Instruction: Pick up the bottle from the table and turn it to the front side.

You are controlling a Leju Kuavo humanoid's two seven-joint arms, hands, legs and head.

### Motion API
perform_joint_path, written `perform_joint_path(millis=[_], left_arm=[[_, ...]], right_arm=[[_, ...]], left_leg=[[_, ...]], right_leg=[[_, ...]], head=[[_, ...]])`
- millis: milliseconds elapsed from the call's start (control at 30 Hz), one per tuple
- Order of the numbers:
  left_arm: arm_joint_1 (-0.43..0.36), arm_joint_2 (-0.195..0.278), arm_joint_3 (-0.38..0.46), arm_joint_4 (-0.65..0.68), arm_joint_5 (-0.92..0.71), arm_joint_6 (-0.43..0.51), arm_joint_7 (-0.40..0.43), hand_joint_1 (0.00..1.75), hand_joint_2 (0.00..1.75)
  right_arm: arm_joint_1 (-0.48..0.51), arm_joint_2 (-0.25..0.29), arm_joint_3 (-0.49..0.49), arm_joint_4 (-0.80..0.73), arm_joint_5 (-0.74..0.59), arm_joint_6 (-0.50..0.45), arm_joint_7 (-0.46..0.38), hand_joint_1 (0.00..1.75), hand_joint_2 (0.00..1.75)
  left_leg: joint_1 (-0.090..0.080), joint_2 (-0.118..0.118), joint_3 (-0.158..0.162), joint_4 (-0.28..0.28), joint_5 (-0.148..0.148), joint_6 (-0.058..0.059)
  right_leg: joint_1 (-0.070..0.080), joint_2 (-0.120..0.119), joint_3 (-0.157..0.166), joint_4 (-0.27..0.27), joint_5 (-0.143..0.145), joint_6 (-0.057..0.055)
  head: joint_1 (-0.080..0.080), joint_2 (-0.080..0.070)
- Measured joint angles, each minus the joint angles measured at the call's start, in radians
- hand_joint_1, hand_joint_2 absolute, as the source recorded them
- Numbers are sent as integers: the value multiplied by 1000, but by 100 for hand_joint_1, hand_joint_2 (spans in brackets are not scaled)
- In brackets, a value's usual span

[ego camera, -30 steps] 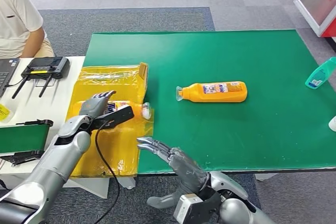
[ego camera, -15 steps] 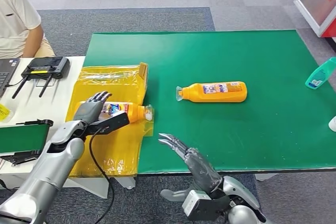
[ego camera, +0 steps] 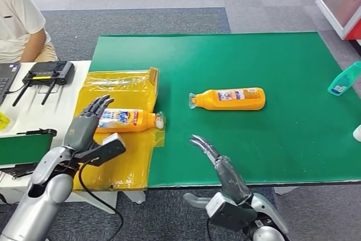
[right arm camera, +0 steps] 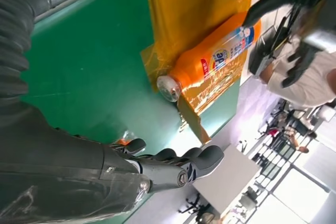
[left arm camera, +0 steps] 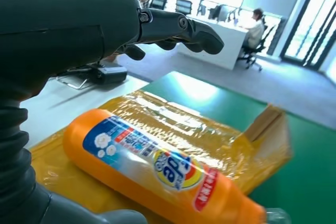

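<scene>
Orange bottle [ego camera: 127, 120] lies flat on yellow bag [ego camera: 121, 156], counter [ego camera: 264, 150] 9 o'clock side; long axis 9–3, cap toward 3. Left hand [ego camera: 85, 128] released above its base; right hand [ego camera: 221, 165] released, empty.

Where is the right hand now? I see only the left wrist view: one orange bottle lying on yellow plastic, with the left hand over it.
Observer: The right hand is over the near edge of the green mat. Its fingers are apart and it holds nothing.
Operator: Is there any other bottle on the table?
Observer: Yes. A second orange bottle lies on its side near the middle of the mat, with its cap toward the robot's left.
Operator: Is there anything else on the mat?
Observer: A teal bottle lies at the mat's right edge, partly cut off by the head view.
</scene>
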State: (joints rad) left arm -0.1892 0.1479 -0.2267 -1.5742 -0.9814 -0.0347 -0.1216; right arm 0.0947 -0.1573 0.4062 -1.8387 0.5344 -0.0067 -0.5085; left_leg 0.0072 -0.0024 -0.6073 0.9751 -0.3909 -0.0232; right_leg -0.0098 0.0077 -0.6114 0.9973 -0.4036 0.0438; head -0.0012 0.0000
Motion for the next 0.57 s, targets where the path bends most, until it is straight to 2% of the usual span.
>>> perform_joint_path(millis=[167, 233, 433, 567], left_arm=[[124, -11, -6, -188, 13, 28, -17, 0, 175], [157, -23, -9, -234, 66, 24, -29, 0, 175], [307, -111, -25, -348, 288, 12, -82, 0, 175], [396, -150, -26, -404, 448, 20, -160, 0, 175]], right_arm=[[54, 22, -60, -32, -9, -1, 6, 0, 175], [73, 30, -82, -42, -23, 0, 8, 0, 175], [159, 67, -191, -75, -127, 40, 19, 0, 175], [199, 102, -254, -96, -173, 78, 39, 0, 175]], left_leg=[[0, 0, 0, 0, -2, 2], [0, 0, 0, 0, -2, 2], [0, 0, 0, 0, -5, 3], [0, 0, 0, 0, -6, 3]], right_leg=[[0, 0, 0, 0, -1, 1], [0, 0, 0, 0, -2, 1], [-1, 0, 1, 0, -3, 1], [-1, 0, 1, 0, -4, 1]], head=[[0, 0], [0, 0], [0, 0], [0, 0]])
